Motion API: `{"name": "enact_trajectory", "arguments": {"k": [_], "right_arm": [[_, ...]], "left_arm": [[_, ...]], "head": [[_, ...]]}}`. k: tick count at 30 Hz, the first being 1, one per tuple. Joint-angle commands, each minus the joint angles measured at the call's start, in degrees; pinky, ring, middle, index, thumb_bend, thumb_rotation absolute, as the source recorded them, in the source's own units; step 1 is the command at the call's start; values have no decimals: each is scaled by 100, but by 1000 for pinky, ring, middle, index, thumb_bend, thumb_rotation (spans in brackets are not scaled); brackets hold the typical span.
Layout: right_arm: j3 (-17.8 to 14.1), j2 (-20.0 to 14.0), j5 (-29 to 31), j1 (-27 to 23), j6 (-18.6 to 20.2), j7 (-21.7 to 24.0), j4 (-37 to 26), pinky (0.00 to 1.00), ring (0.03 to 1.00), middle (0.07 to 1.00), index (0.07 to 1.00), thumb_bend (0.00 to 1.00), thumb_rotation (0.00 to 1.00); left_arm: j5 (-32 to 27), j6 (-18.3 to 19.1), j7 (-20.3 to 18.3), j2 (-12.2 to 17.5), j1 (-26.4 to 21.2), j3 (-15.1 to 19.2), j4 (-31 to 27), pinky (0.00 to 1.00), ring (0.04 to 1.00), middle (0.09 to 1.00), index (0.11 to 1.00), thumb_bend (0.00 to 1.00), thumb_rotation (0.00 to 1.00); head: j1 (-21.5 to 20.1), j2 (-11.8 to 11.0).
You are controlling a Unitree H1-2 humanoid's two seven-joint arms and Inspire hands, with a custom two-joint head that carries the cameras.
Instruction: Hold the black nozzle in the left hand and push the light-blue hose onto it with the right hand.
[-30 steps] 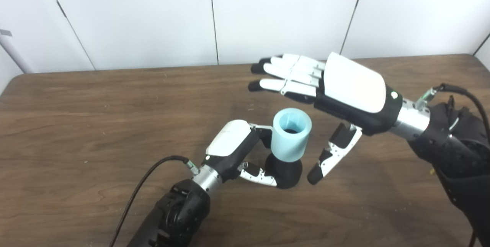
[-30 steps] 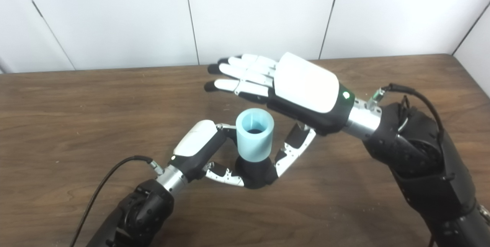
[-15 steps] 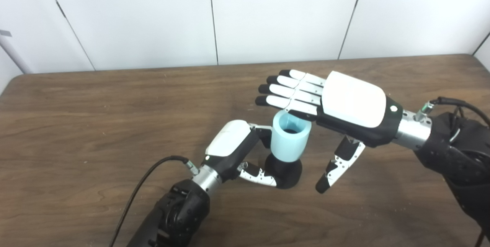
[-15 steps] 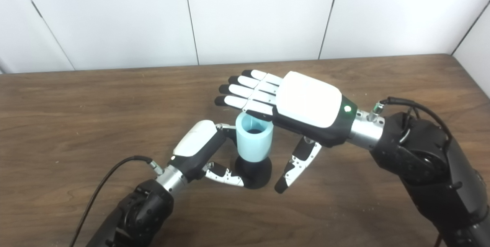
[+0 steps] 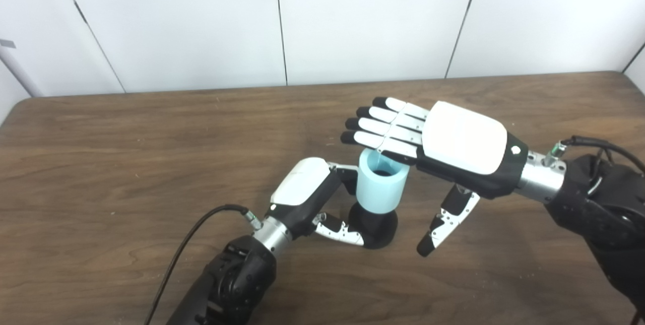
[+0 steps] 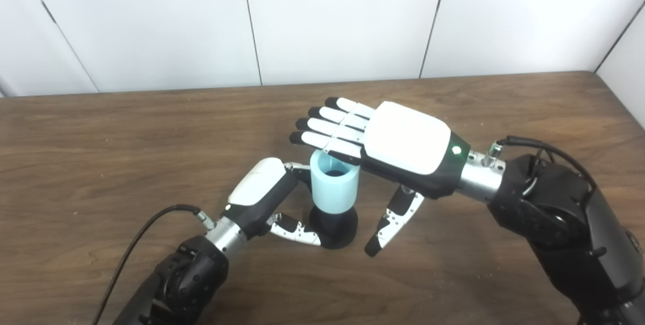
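A black nozzle point(image 5: 374, 226) stands upright on the brown table point(image 5: 101, 164). A short light-blue hose point(image 5: 379, 189) sits over its top, open end up. My left hand point(image 5: 307, 196) is shut on the nozzle, its thumb curled round the black base and its fingers behind the hose. My right hand point(image 5: 438, 141) is open and flat, palm down, with its fingers resting on the far right rim of the hose. Its thumb hangs down to the right of the nozzle, apart from it.
The white wall panels run along the table's far edge point(image 5: 322, 83). A black cable point(image 5: 191, 244) loops from my left wrist over the table. Bare wood lies to the left and at the back.
My right hand has come down and toward me, from hovering above the hose to lying on its rim. The hose sits as high on the nozzle as before. The left hand has kept still.
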Motion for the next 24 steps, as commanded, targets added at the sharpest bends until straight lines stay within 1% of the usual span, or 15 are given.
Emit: {"name": "enact_trajectory", "arguments": {"k": [1, 13, 24], "right_arm": [[-51, -135, 82, -130, -93, -88, 3, 1000, 1000, 1000, 1000, 834, 552], [17, -136, 86, 8, -301, -164, 134, 1000, 1000, 1000, 1000, 827, 565], [0, -189, 101, -10, -244, -110, -11, 1000, 1000, 1000, 1000, 824, 572]], "left_arm": [[241, 323, -428, 223, 167, -89, 210, 772, 585, 508, 467, 523, 0], [230, 326, -431, 216, 153, -80, 218, 777, 582, 500, 473, 524, 0], [221, 344, -431, 198, 174, -80, 201, 778, 578, 500, 472, 524, 0]], "head": [[-3, 0], [0, 10], [-14, 8]]}}
